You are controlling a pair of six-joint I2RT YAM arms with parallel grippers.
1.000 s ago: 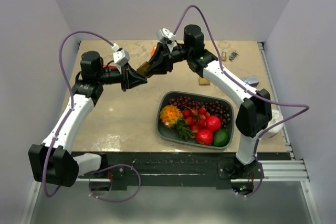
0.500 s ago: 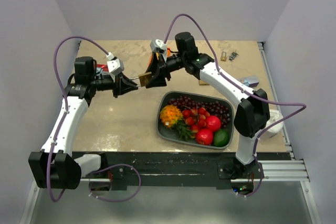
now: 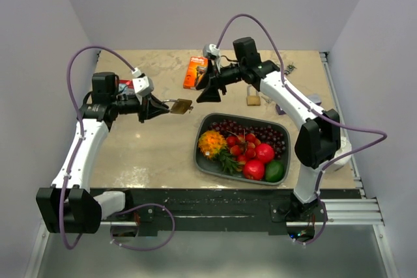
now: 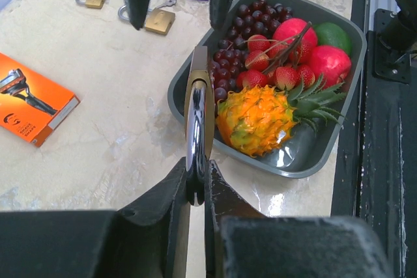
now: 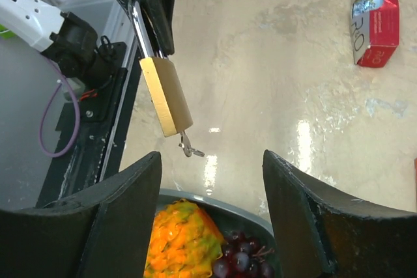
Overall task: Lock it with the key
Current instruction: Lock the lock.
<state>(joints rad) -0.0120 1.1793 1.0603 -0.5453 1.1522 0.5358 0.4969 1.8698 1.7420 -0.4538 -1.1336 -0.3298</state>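
My left gripper [image 3: 160, 107] is shut on the steel shackle of a brass padlock [image 3: 182, 105] and holds it in the air over the table's left middle. In the left wrist view the padlock [image 4: 197, 96] stands edge-on between my jaws. In the right wrist view the padlock [image 5: 165, 95] hangs from the left gripper with a small key [image 5: 189, 147] in its underside. My right gripper [image 3: 210, 92] is open and empty, a short way right of the padlock, not touching it.
A grey tray [image 3: 215, 161] of fruit sits at the front right. A second padlock [image 3: 253, 99] lies behind it, and more small padlocks [image 3: 287, 68] lie at the back right. An orange box [image 3: 195, 71] and a red box [image 3: 125, 87] lie on the table.
My right gripper has let go of the padlock, opened and drawn back to the right. My left gripper still holds the padlock by the shackle in about the same place.
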